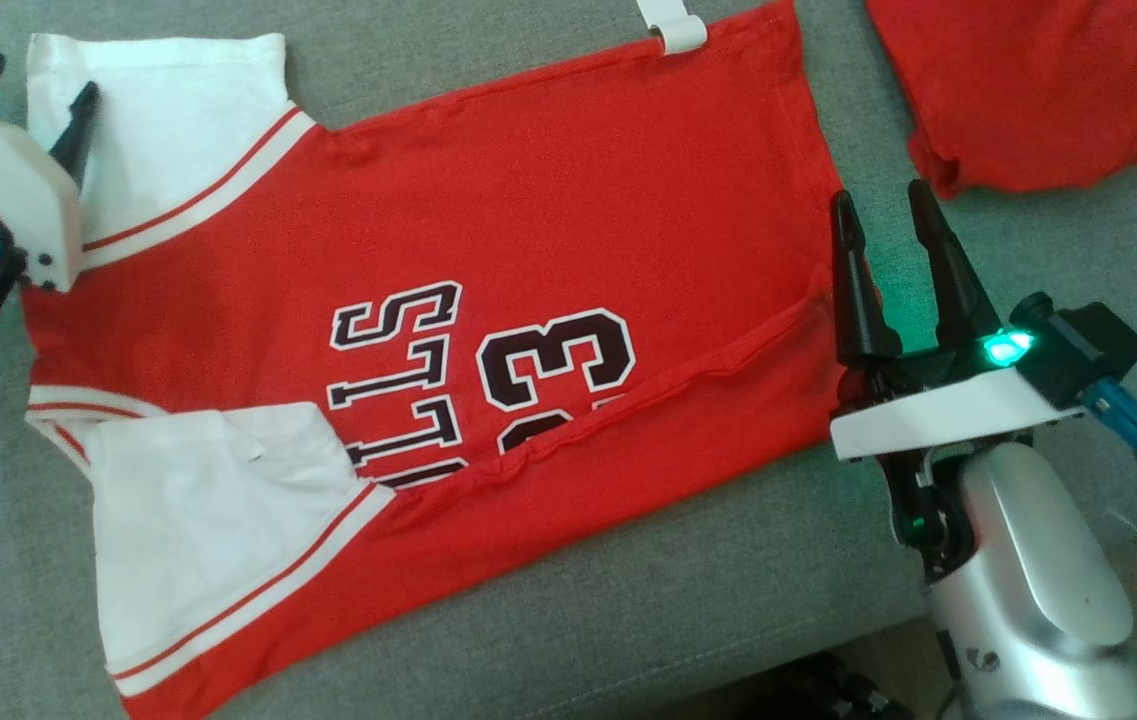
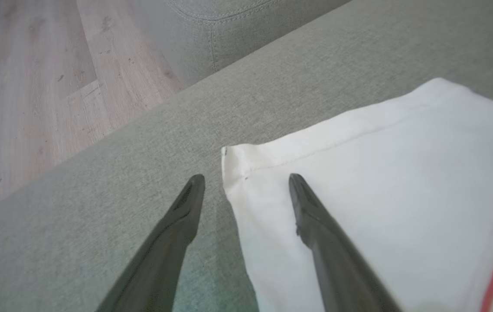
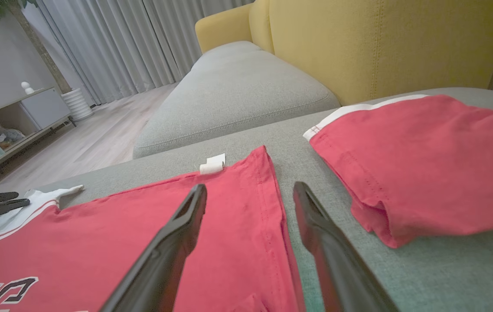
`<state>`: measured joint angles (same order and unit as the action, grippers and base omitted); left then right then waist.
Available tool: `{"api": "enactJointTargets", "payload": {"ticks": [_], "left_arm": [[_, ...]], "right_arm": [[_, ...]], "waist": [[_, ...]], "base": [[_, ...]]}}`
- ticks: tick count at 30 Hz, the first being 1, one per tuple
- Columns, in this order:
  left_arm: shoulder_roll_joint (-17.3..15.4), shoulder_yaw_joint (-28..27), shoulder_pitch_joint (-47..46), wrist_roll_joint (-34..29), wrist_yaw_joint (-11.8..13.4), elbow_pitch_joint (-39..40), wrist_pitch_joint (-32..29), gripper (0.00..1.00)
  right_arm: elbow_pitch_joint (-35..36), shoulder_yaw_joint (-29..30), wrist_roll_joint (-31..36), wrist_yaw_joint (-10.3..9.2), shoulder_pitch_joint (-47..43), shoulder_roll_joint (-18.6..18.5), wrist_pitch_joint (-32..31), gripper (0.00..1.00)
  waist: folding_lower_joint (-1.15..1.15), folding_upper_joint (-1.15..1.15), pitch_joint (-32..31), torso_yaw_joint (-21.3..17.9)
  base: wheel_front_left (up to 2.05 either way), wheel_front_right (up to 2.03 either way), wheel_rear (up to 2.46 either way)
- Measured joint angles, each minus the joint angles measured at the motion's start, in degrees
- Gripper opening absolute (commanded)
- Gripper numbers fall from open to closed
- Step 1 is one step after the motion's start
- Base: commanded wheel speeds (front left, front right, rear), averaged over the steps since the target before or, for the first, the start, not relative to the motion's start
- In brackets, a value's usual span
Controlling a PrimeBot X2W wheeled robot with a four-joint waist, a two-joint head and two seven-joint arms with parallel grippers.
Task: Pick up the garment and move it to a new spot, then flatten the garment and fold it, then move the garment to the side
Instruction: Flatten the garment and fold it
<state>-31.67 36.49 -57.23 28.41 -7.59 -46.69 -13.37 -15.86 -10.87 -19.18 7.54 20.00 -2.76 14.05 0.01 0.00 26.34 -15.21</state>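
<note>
We see the shirt point(image 1: 568, 200) laid out on the grey sofa seat point(image 1: 728, 580). Left end effector point(image 2: 246, 180) wide, straddling the white sleeve point(image 2: 359, 195) corner. Right end effector point(image 3: 250, 190) wide across the hem point(image 3: 274, 203) edge, bare seat between hem and a folded red cloth point(image 1: 1028, 90).

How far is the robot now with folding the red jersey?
Done: the jersey lies flat on the grey cushion, its near long edge already folded over the lettering. In hand: both claws open, left claw at a white sleeve, right claw at the hem. Left: further folds, then moving it aside.
</note>
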Motion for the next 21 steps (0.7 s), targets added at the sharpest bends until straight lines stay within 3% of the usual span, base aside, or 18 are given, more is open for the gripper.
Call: {"api": "enactJointTargets", "payload": {"ticks": [12, 13, 14, 21], "left_arm": [[-0.5, 4.6, -4.0, 6.8, 0.0, -3.2, -0.7, 1.0], [-0.5, 5.2, -4.3, 7.8, 0.0, -3.0, -1.3, 0.41], [-0.5, 6.2, -4.6, 9.1, 0.0, -2.6, -1.9, 0.0], [-0.6, 11.4, -4.6, 12.5, 0.0, -0.8, 1.7, 0.0]], "right_arm": [[-0.2, -0.4, 0.0, 0.0, 0.8, 0.0, 0.2, 1.0], [-0.5, -0.4, 0.0, 0.0, 0.8, 0.0, 0.2, 1.0], [-0.7, -0.3, 0.0, 0.0, 0.8, 0.0, 0.2, 1.0], [-1.6, 1.2, 0.9, 0.0, 1.0, 0.0, 0.2, 1.0]], "waist": [[-0.01, 0.0, 2.0, -0.6], [-0.01, 0.0, 2.1, -0.6], [-0.01, 0.0, 2.2, -0.5], [0.0, 0.0, 1.1, 0.9]], "base": [[0.0, 0.0, 0.0], [0.0, 0.0, 0.0], [0.0, 0.0, 0.0], [0.0, 0.0, 0.0]]}}
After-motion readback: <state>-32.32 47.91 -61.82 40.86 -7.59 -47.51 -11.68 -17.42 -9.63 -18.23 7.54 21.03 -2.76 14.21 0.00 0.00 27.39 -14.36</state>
